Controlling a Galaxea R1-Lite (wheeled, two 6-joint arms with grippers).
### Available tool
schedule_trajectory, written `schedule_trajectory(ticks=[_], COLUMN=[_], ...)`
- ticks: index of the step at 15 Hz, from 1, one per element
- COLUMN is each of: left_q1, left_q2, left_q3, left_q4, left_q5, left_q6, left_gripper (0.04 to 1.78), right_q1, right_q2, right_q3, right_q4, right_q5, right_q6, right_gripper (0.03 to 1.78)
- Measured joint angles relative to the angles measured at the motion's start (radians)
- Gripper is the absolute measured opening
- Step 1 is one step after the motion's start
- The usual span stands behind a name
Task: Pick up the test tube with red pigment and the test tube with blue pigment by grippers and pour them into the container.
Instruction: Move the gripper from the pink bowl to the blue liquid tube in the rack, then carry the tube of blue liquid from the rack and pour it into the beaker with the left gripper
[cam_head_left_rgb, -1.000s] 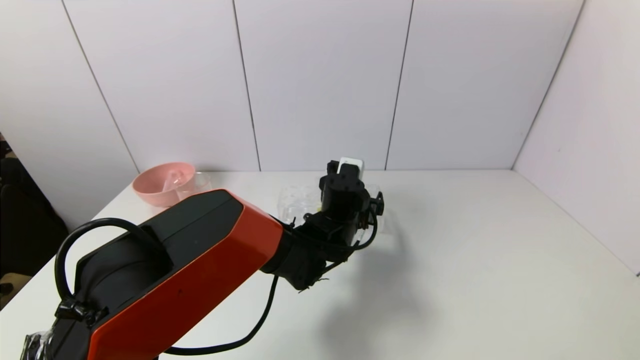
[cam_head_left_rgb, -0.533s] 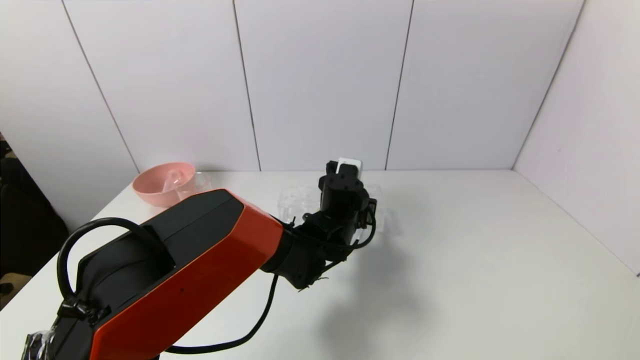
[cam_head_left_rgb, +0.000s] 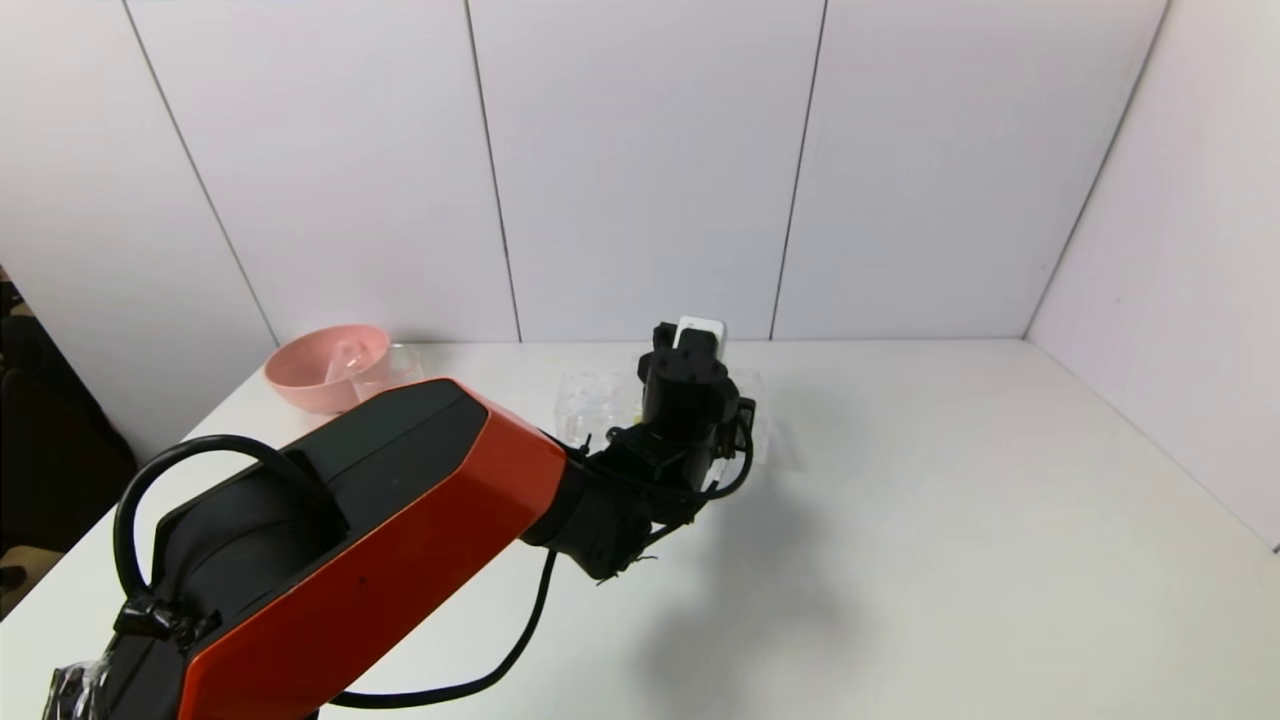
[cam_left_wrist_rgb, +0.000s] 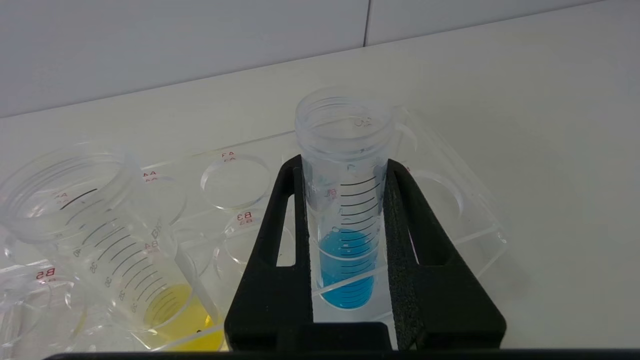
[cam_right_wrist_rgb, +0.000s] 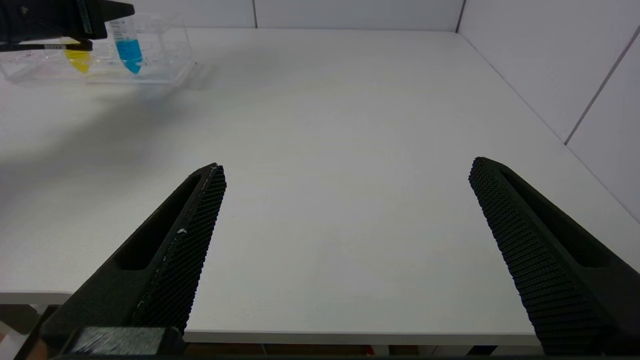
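Note:
The test tube with blue pigment (cam_left_wrist_rgb: 345, 200) stands upright in a clear rack (cam_left_wrist_rgb: 465, 235). My left gripper (cam_left_wrist_rgb: 344, 167) is shut on it, one black finger pressed on each side of the tube just below its rim. In the head view the left gripper (cam_head_left_rgb: 690, 390) hangs over the rack (cam_head_left_rgb: 590, 400) and hides the tube. The container (cam_head_left_rgb: 395, 365), a clear beaker, stands beside the pink bowl (cam_head_left_rgb: 325, 365) at the far left. My right gripper (cam_right_wrist_rgb: 347, 172) is open over the table's near edge, holding nothing. The test tube with red pigment is out of view.
A tube with yellow liquid (cam_left_wrist_rgb: 120, 240) leans in the rack beside the blue one. From the right wrist view the rack (cam_right_wrist_rgb: 165, 60), the blue tube (cam_right_wrist_rgb: 128, 47) and the left gripper (cam_right_wrist_rgb: 75, 20) sit far off. Walls close the table's back and right.
The left gripper's jaws drew in at the rack; its side part that stuck out to the right has pulled inward. The arm has hardly moved otherwise.

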Motion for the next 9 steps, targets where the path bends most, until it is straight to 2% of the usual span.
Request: schedule_trajectory(ticks=[9], left_q1=[-0.004], left_q2=[-0.015], left_q3=[-0.009], left_q4=[0.006], left_q5=[0.000], left_q6=[0.008], left_gripper=[0.44], right_q1=[0.000], right_q2=[0.000], right_q3=[0.000], right_q4=[0.000], right_q5=[0.000], right_q6=[0.000], right_gripper=[1.77])
